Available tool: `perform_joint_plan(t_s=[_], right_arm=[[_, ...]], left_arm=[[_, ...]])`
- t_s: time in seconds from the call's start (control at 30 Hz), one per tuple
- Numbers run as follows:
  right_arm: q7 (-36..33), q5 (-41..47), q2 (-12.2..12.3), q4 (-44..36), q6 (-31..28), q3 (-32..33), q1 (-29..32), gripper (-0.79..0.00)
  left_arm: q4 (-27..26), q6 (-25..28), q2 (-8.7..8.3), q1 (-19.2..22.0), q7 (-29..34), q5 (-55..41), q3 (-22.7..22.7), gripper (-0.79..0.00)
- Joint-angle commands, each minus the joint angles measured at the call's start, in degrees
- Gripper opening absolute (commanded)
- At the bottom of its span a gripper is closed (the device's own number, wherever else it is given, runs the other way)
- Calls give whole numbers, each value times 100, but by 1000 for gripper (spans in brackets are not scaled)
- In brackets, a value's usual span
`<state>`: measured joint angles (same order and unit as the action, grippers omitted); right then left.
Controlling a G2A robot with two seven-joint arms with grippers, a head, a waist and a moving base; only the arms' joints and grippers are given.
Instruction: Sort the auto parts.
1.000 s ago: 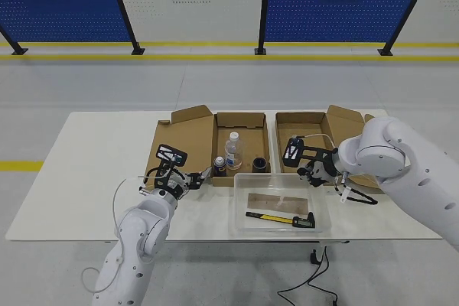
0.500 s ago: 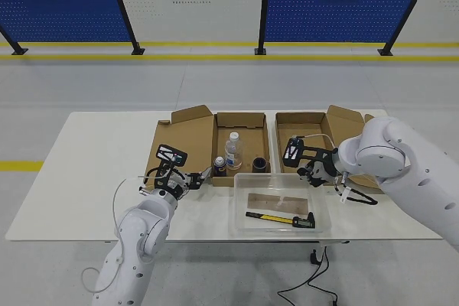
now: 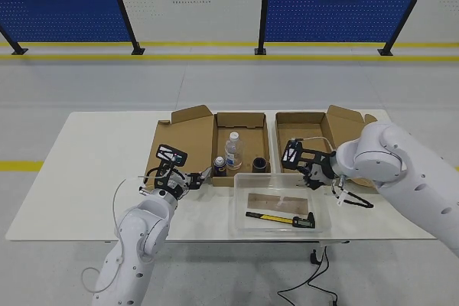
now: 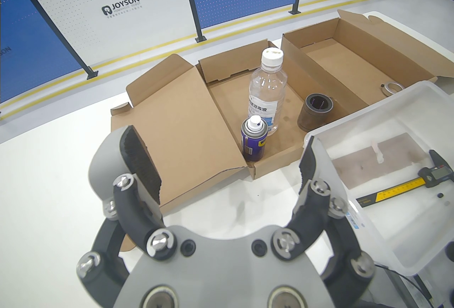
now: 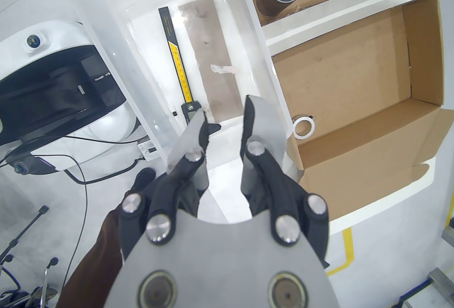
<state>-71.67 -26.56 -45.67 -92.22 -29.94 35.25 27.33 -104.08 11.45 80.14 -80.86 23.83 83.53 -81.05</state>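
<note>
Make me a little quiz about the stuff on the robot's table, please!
1. True or false: the caliper lies inside the clear bin.
2. Pick one: what stands next to the spray can in the left box? A) a bottle B) a hammer C) a cup
3. Fill in the blank: the right box holds one small metal ____.

Key: 1 true; 2 A; 3 ring.
</note>
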Motion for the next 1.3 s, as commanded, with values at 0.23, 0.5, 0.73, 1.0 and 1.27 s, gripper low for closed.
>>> perform_joint_plan(t_s=[0.23, 0.5, 0.73, 1.0, 1.27], right_arm=[[-503, -649, -79, -135, 239, -340, 113, -394], [-610, -976, -305, 119, 427, -822, 248, -394], [-443, -1024, -504, 378, 452, -1039, 293, -391], [-381, -1052, -641, 552, 394, -1166, 376, -342], [-291, -1106, -687, 762, 347, -1154, 477, -369]], left_arm=[[0, 0, 0, 0, 0, 0, 0, 0], [0, 0, 0, 0, 0, 0, 0, 0], [0, 0, 0, 0, 0, 0, 0, 0], [0, 0, 0, 0, 0, 0, 0, 0], [0, 0, 0, 0, 0, 0, 0, 0]])
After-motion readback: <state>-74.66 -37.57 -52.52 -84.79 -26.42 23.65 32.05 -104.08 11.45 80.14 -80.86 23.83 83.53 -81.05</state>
